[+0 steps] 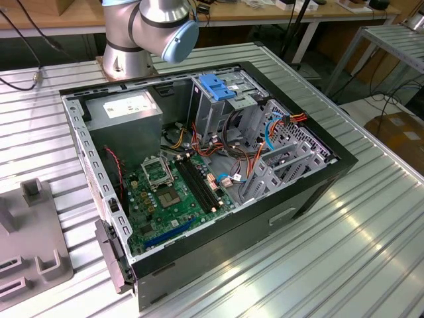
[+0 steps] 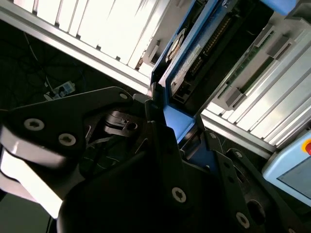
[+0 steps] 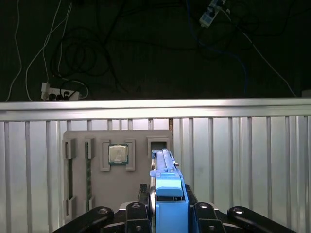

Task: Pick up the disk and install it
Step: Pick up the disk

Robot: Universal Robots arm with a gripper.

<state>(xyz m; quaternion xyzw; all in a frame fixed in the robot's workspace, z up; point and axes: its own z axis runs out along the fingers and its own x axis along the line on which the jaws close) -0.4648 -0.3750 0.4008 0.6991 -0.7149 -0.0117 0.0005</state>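
Note:
In both wrist views my gripper [image 3: 167, 213] is shut on the disk [image 3: 166, 180], its black fingers [image 3: 137, 212] clamping either side of the blue carrier frame. The disk stands on edge and points away from the gripper toward a slot [image 3: 158, 144] in the grey fixture plate [image 3: 97, 187]. I cannot tell whether its far end is still in that slot. In the second wrist view the disk [image 2: 194, 56] shows its dark circuit-board side and white label, with the blue frame [image 2: 176, 120] between the gripper [image 2: 172, 133] fingers. The open computer case [image 1: 311, 192] lies on the table, its metal drive cage [image 1: 225, 106] topped by a blue latch piece [image 1: 217, 87].
The fixture plate also carries a processor chip [image 3: 118, 154] and long narrow slots [image 3: 88, 170]; part of the fixture plate [image 1: 33, 238] sits at the exterior view's left. The arm base [image 1: 129, 46] stands behind the case. Beyond the ribbed table edge [image 3: 155, 109] lie floor cables. A pendant [image 2: 291, 167] rests nearby.

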